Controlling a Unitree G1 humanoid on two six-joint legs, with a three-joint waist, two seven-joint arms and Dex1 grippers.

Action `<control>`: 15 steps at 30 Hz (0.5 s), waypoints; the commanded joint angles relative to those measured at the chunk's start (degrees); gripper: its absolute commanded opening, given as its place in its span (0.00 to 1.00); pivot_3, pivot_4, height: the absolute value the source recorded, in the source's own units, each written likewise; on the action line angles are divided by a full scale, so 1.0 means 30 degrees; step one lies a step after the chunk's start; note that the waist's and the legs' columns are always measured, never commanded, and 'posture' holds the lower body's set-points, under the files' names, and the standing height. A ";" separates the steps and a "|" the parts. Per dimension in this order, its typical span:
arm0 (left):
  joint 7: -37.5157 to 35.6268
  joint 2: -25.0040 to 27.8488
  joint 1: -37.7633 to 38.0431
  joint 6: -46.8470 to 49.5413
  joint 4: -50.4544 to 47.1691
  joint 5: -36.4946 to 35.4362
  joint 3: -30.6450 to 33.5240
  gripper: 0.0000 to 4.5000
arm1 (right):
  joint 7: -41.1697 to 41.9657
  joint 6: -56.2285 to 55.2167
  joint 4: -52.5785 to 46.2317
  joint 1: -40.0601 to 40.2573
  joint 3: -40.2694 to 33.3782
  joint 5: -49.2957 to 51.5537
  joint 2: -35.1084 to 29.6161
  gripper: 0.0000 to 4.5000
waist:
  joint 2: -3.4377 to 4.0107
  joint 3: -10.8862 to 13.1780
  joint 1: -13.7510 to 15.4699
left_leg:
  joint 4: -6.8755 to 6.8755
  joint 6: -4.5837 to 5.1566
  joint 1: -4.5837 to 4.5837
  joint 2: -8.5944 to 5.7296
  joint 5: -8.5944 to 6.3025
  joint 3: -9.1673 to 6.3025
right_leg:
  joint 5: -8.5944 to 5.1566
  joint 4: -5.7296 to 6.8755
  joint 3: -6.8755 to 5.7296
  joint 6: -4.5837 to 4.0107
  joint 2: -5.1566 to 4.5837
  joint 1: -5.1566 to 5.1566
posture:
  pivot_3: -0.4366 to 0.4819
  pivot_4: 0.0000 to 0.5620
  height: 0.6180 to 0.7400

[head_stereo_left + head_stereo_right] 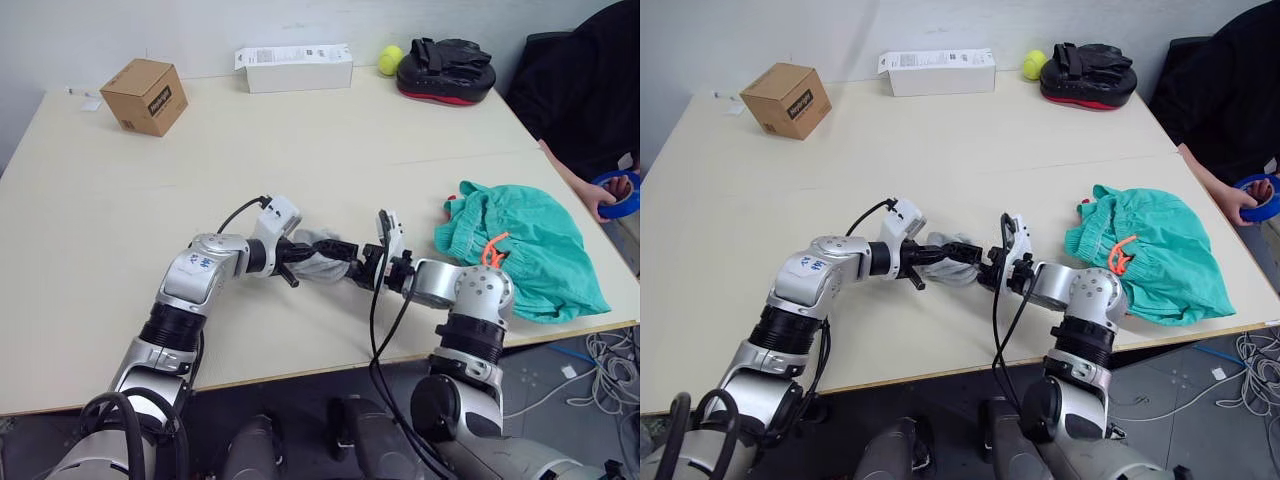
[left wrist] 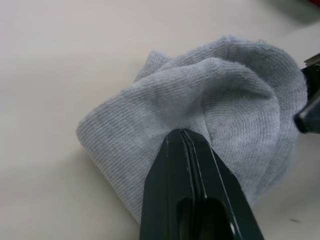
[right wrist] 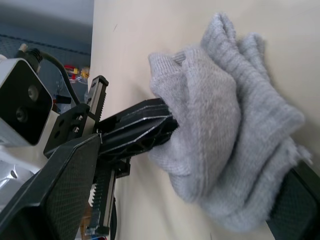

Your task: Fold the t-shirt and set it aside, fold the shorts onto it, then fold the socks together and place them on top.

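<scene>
Between the two arms, well in from the near edge of the surface [image 1: 120, 250], lie the socks [image 1: 322, 258], bunched into one grey bundle. Left tool [image 2: 186, 145] has its two black fingers pressed together on a fold of the knit, so it is clamped on the socks from one end. Right tool [image 1: 372, 262] meets the bundle from the other end; its finger touches the cloth in the right wrist view, but the tool is not yet closed on it. I think the left arm holds the bundle while the right one is closing on it to fold the socks together. The shorts [image 1: 525, 250] lie in a loose heap at the right edge, well apart from the socks, probably waiting as the pile to receive them. Near that edge a person's hand [image 1: 600, 200] holds a blue tape roll [image 1: 618, 193].
</scene>
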 commanded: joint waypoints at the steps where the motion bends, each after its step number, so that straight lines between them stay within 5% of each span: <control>1: 0.0051 -0.0181 0.0351 0.0144 -0.0400 0.0061 -0.0213 0.00 | -0.0584 -0.0446 0.1367 0.0264 0.0834 -0.0628 0.0356 0.85 | 0.0000 0.0000 -0.0002 | 0.0000 -0.0003 0.0000 -0.0001 0.0001 0.0001 | 0.0000 -0.0001 0.0002 0.0001 0.0000 0.0000 | 0.48 0.27 1.00; 11: 0.0059 -0.0114 0.0525 0.0262 -0.0535 0.0023 -0.0108 0.00 | -0.0512 -0.0939 0.0976 0.0706 0.1255 -0.0229 -0.0293 0.07 | -0.0048 -0.0030 0.0013 | -0.0029 -0.0009 -0.0001 0.0002 0.0003 0.0004 | -0.0001 -0.0002 0.0007 0.0002 -0.0001 -0.0014 | 0.48 0.27 1.00; 15: 0.0028 -0.0077 0.0547 0.0312 -0.0550 -0.0080 0.0039 0.00 | -0.0153 -0.0987 0.0313 0.1043 0.1878 0.0067 -0.0612 0.02 | -0.0055 -0.0033 0.0060 | -0.0026 -0.0034 -0.0014 -0.0011 -0.0012 0.0005 | -0.0001 -0.0042 0.0012 0.0003 -0.0013 -0.0007 | 0.48 0.27 1.00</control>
